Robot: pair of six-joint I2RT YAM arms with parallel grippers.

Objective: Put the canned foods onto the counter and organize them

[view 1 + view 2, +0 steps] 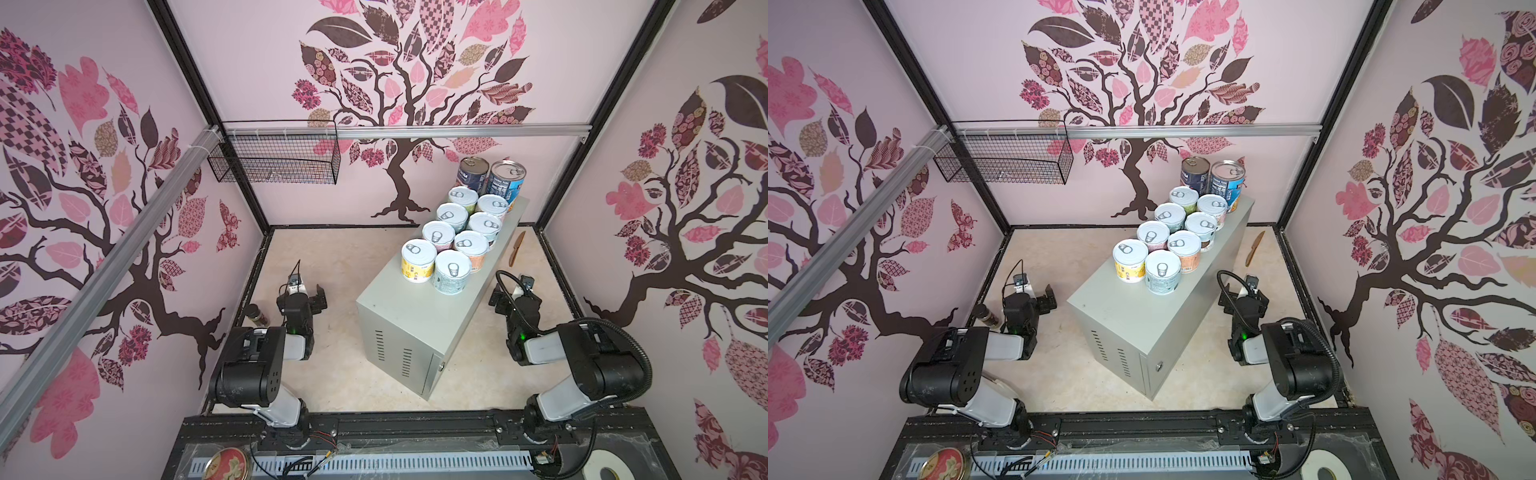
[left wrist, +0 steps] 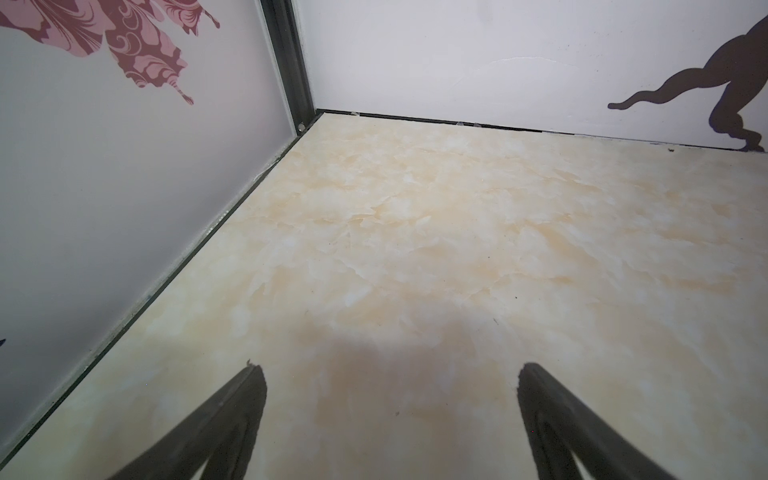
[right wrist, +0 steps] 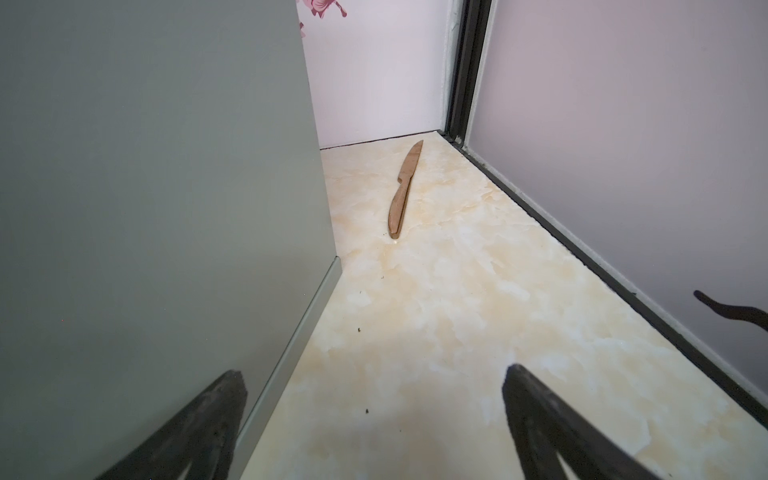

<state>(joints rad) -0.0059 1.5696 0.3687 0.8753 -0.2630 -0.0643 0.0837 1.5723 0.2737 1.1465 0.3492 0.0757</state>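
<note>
Both top views, canned foods upright on counter, wrist views, left hand wide, right hand wide

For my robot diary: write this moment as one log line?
cans: on counter, two rows | left gripper: open, empty | right gripper: open, empty

Black-and-silver arms, ribbed black cable, green lights.
</note>
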